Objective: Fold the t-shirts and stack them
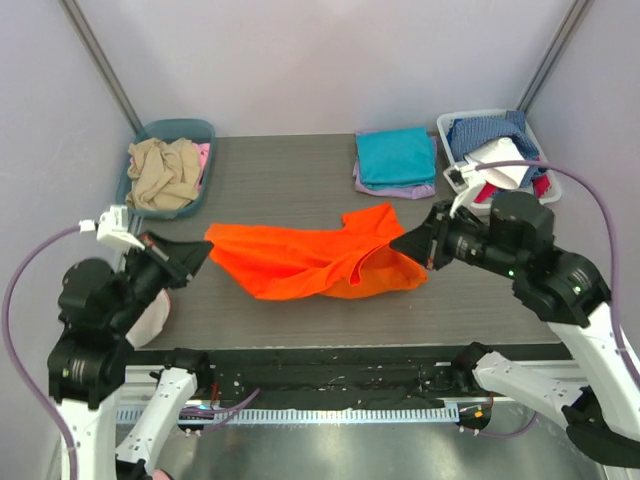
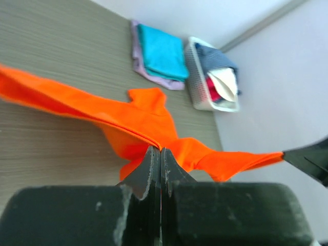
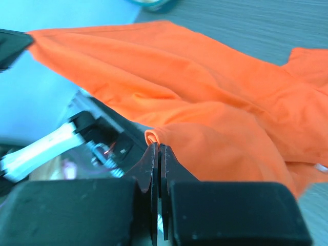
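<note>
L gripper (image 1: 203, 252) & R gripper (image 1: 398, 243) both clamped on bright orange cloth t-shirt (image 1: 300, 265), stretched btwn them over grey surface (image 1: 280, 170). Risk: thin edge pinch slips if pulled tighter; sagging middle bunches.

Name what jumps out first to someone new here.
The bright orange t-shirt, strung across mid-table between both arms: the left arm's fingers are shut on its left end, the right arm's fingers on its right end. Behind it, at the far edge, a folded teal t-shirt lies on a lavender one, with a teal bin of beige cloth far left and a white basket of clothes far right.
</note>
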{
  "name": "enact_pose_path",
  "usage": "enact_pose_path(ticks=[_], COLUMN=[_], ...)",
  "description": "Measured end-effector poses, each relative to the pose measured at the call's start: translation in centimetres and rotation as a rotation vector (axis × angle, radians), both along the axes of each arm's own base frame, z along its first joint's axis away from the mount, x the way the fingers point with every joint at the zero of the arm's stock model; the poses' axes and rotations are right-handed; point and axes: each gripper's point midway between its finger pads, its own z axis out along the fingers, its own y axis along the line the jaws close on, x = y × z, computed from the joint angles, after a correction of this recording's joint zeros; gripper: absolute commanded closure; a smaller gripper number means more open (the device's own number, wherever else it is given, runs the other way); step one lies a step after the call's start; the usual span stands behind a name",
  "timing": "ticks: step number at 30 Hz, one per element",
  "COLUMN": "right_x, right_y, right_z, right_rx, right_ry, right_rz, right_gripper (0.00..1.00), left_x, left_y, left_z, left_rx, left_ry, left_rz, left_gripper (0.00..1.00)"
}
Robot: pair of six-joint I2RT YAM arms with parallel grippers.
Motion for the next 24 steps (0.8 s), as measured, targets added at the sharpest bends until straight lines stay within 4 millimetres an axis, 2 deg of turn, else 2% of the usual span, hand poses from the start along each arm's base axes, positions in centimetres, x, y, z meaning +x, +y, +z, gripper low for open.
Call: enact_pose_path(ticks=[3, 5, 9, 12, 14, 16, 18, 20, 21, 22, 24], right_x=[-2.9, -4.4, -6.4, -5.7, -4.0, -1.7, 1.8, 6.3, 9.2, 12.1, 16.5], right_y=[-0.4, -0.7, -1.1, -0.9, -0.4, 0.2, 0.8, 0.5, 0.0, -1.2, -3.7], right_z=[1.2, 1.6, 2.7, 1.6, -1.0, -4.7, -9.0, -12.6, -14.5, -16.4, -19.2], right_rx=[0.056, 0.079, 0.127, 0.12, 0.087, 0.02, -0.071, -0.127, -0.145, -0.162, -0.202], right_ry=[-0.008, -0.003, -0.01, 0.009, 0.045, 0.108, 0.194, 0.272, 0.31, 0.342, 0.4], right_rz=[0.071, 0.104, 0.145, 0.122, 0.082, 0.028, -0.051, -0.143, -0.201, -0.268, -0.371], right_gripper=[0.99, 0.99, 0.99, 0.99, 0.99, 0.99, 0.99, 0.99, 0.99, 0.99, 0.99], left_x=[-3.7, -5.4, -6.6, -5.8, -4.2, -1.5, 1.9, 5.7, 7.3, 9.6, 14.2], left_y=[-0.4, -0.7, -1.0, -0.9, -1.0, -1.0, -1.1, -1.1, -1.2, -1.2, -1.5], left_z=[0.7, 0.9, 0.9, -0.6, -2.7, -6.5, -10.7, -14.8, -15.8, -17.4, -19.3], left_rx=[-0.042, -0.054, -0.057, -0.051, -0.054, -0.05, -0.031, 0.011, 0.028, 0.054, 0.099], left_ry=[-0.057, -0.071, -0.057, -0.017, 0.026, 0.121, 0.234, 0.368, 0.397, 0.453, 0.509], left_rz=[-0.052, -0.081, -0.114, -0.102, -0.083, -0.05, -0.014, 0.016, 0.027, 0.039, 0.048], left_gripper=[1.0, 1.0, 1.0, 1.0, 1.0, 1.0, 1.0, 1.0, 1.0, 1.0, 1.0])
